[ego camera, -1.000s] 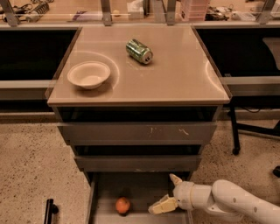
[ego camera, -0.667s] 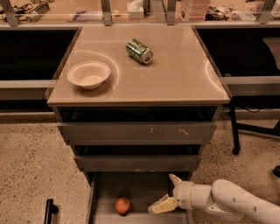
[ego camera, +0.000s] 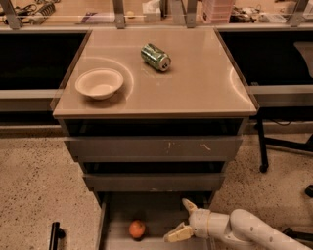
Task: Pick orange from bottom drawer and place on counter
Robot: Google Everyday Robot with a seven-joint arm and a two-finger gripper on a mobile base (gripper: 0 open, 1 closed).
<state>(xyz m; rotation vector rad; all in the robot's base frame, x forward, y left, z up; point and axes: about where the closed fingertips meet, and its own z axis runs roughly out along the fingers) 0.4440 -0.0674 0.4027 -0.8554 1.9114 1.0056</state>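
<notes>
The orange point(ego camera: 137, 229) lies on the grey floor of the pulled-out bottom drawer point(ego camera: 161, 215), left of middle. My gripper point(ego camera: 182, 218) reaches into the drawer from the lower right on a white arm. Its fingers are spread open and empty, with one fingertip point(ego camera: 188, 204) pointing up and back and the other low and to the left. It is right of the orange and apart from it. The counter point(ego camera: 195, 83) is the glossy beige top of the cabinet.
A white bowl point(ego camera: 99, 83) sits at the counter's left and a green soda can point(ego camera: 155, 57) lies on its side near the back middle. Two shallower grey drawers point(ego camera: 154, 148) are above the bottom one. A cluttered bench point(ego camera: 146, 10) runs behind. A black object point(ego camera: 55, 234) stands on the speckled floor at the left.
</notes>
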